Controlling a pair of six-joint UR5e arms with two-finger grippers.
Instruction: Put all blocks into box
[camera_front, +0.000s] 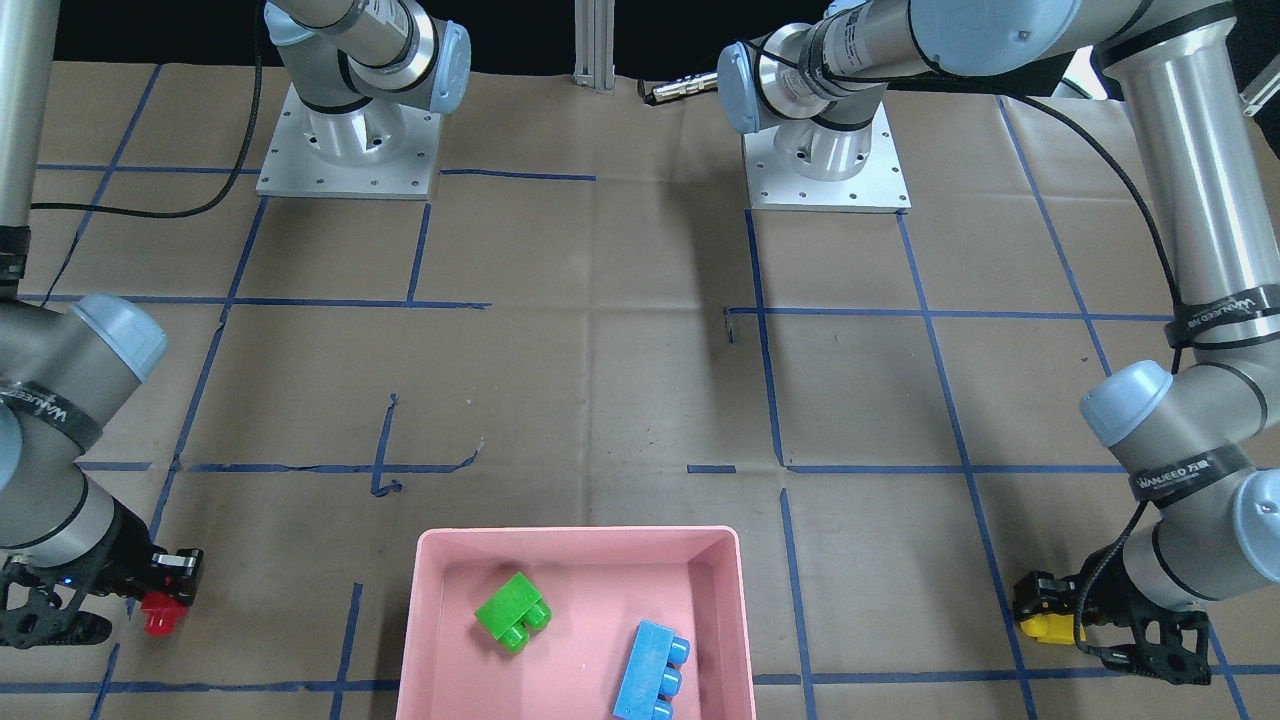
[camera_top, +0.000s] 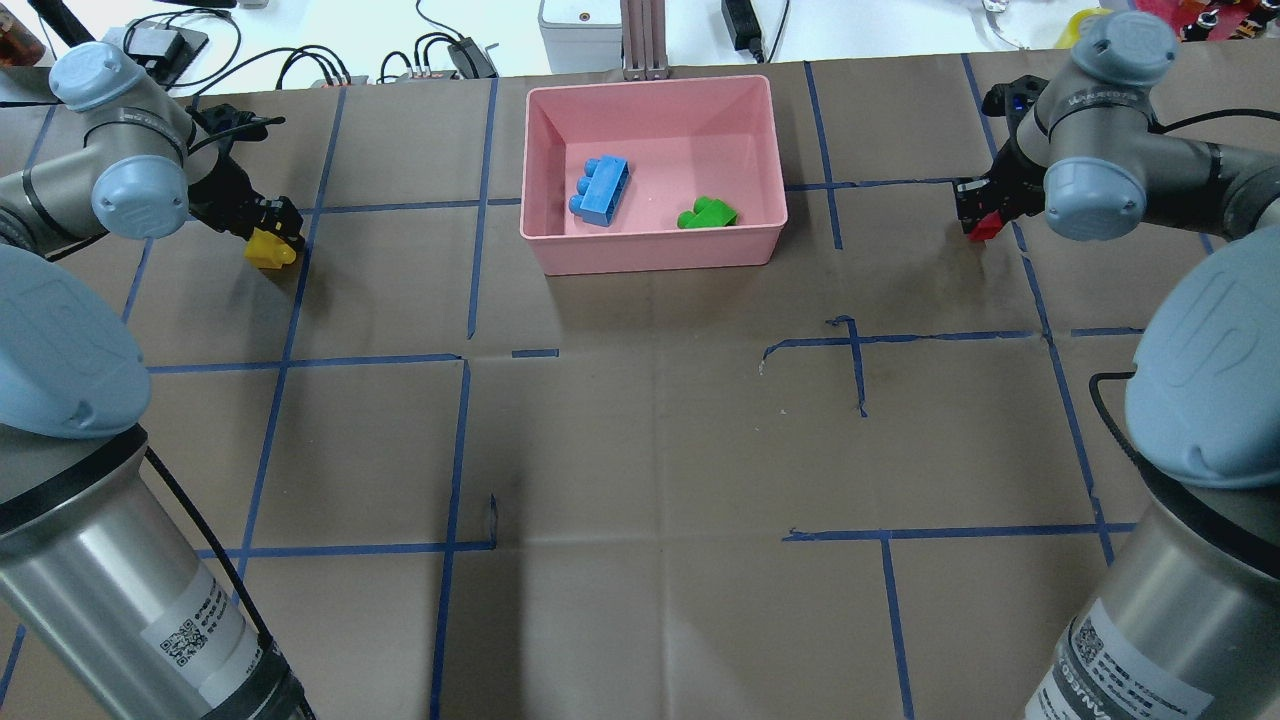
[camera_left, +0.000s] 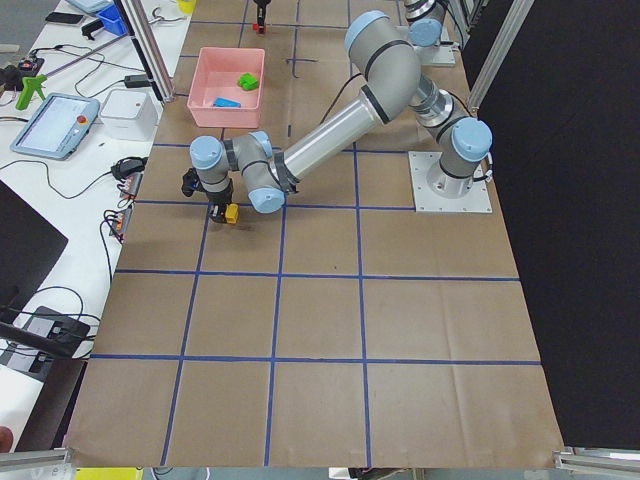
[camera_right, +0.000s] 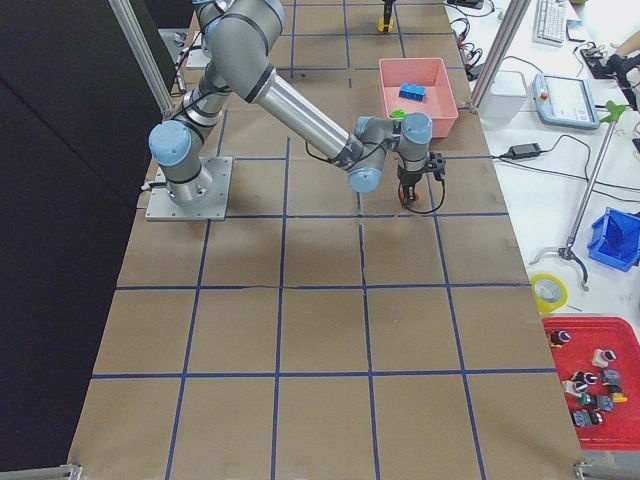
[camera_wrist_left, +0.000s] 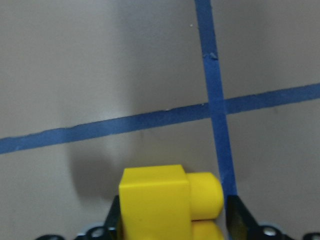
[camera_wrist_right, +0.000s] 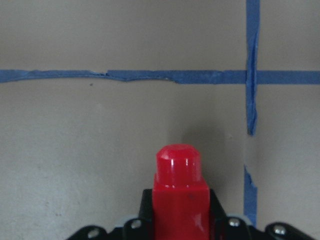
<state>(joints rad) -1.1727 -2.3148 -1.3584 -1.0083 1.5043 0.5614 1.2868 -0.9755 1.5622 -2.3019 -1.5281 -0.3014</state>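
Note:
The pink box (camera_top: 560, 250) (camera_front: 430, 640) stands at the table's far middle. The green brick (camera_top: 707, 214) (camera_front: 512, 611) and the light-blue brick (camera_top: 599, 190) (camera_front: 654, 671) lie inside it. My left gripper (camera_top: 272, 238) (camera_front: 1045, 620) is closing on the yellow brick (camera_top: 268, 250) (camera_wrist_left: 160, 205) just above the table, left of the box. My right gripper (camera_top: 978, 222) (camera_front: 165, 605) is shut on the small red brick (camera_top: 982, 228) (camera_wrist_right: 179, 195) just above the table, right of the box.
Brown paper with blue tape lines (camera_top: 460, 360) covers the table. The arm bases (camera_front: 350, 150) (camera_front: 825, 165) are bolted at the robot's side. Cables and devices (camera_top: 440, 55) lie beyond the table's far edge, behind the box.

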